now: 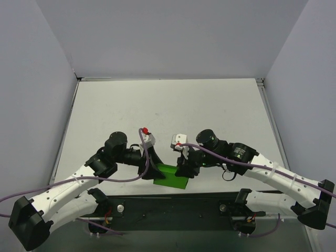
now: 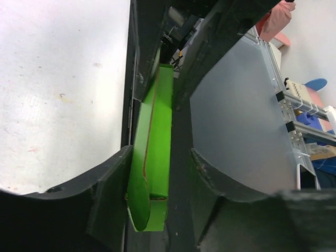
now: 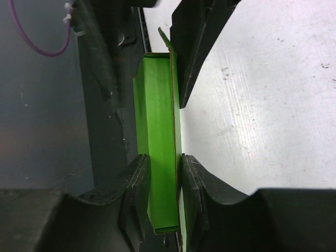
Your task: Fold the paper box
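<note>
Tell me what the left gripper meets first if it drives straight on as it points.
The paper box sits inside the left gripper, so it would slide along that. Beyond, the right gripper, shut on the box's far end, looks first in line; depth is unclear.

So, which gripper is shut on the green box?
The right gripper: its fingers pinch the paper box from both sides. The left gripper straddles it with a gap.

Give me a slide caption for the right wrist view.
Right gripper pinches one end of the paper box; left gripper straddles the other.
</note>
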